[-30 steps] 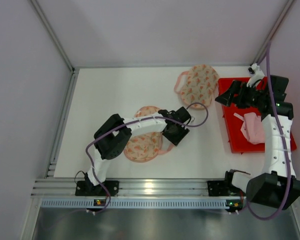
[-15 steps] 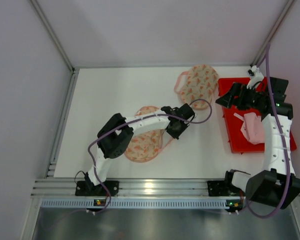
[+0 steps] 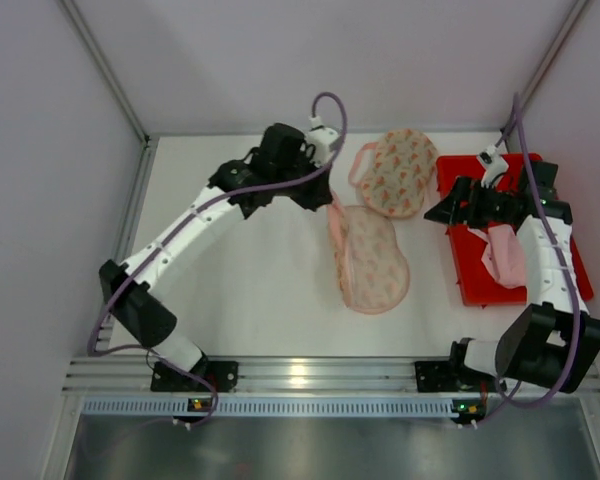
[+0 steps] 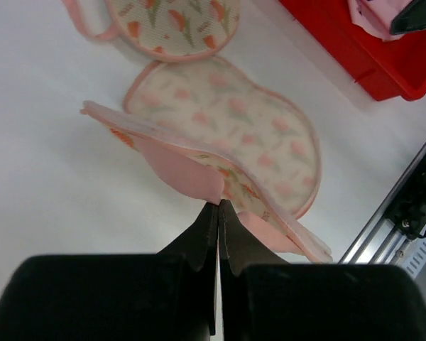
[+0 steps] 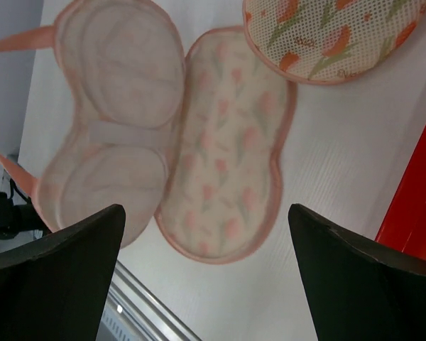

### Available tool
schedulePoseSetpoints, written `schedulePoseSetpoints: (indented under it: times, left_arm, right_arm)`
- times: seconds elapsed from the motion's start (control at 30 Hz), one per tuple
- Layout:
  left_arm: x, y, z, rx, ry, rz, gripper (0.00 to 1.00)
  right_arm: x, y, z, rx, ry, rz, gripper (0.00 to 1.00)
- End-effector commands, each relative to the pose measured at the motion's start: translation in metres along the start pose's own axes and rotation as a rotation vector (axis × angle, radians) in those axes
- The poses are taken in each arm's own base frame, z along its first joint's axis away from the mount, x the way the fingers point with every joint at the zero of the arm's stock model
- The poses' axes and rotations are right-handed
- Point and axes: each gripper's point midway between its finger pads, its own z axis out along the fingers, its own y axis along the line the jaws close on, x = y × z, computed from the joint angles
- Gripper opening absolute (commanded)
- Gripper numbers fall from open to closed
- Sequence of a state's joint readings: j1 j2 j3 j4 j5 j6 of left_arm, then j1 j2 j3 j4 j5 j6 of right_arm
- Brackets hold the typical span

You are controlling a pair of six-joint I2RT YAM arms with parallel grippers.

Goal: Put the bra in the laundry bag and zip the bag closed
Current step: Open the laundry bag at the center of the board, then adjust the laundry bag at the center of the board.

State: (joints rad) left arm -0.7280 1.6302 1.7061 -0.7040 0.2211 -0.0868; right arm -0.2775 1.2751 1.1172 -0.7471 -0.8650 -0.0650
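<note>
The left gripper is pinching tight on the pink strap handle of the laundry bag. It is holding one half tilted up while the other half is lying flat on the table, so the bag is sitting open like a clamshell near the table's middle. The right gripper is hanging with its fingers spread wide, carrying nothing, over the left side of the red tray. The bra is lying crumpled in that tray, well apart from the bag and not yet inside it.

The bra is looking light, soft and limp. It will probably sag and trail its straps, so a bunched fold near the cups seems a safer hold than a strap. The bag appears to be a light moulded shell with mesh. It may skid on the smooth table if nudged, which makes the left pinch useful as an anchor.

The tray's raised wall is standing between bra and bag, so the load needs lifting over it. A second floral pouch is lying just beside the bag's far end, near the tray's corner — something trailing straps could snag. Open table is showing between tray and bag, and more to the bag's left. A metal rail is running along the near edge.
</note>
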Motion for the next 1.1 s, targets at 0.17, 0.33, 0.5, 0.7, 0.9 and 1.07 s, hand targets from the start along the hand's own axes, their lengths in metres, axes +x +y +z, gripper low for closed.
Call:
schedulePoseSetpoints:
  times: [0.17,0.33,0.5,0.7,0.9,1.07]
  left_arm:
    - [0.084,0.088,-0.065,-0.070,0.052,-0.199,0.00]
    - [0.153,0.136,-0.076,-0.228,0.150,-0.309,0.00]
    - [0.213,0.190,-0.086,-0.442,0.259,-0.445,0.00]
    - [0.220,0.245,-0.105,-0.609,0.229,-0.568,0.18]
    - [0.155,0.252,-0.118,-0.450,0.012,-0.569,0.41]
    - [0.157,0.212,-0.097,-0.240,0.017,-0.571,0.42]
  right_arm:
    - [0.018,0.013,0.025,-0.076,0.064,-0.049,0.99]
    - [0.041,0.025,0.049,-0.081,0.151,-0.087,0.99]
    - [0.062,0.036,0.066,-0.097,0.226,-0.112,0.98]
    - [0.077,0.041,0.075,-0.101,0.276,-0.138,0.97]
    - [0.087,0.049,0.086,-0.112,0.315,-0.179,0.93]
    - [0.104,0.055,0.113,-0.113,0.395,-0.238,0.91]
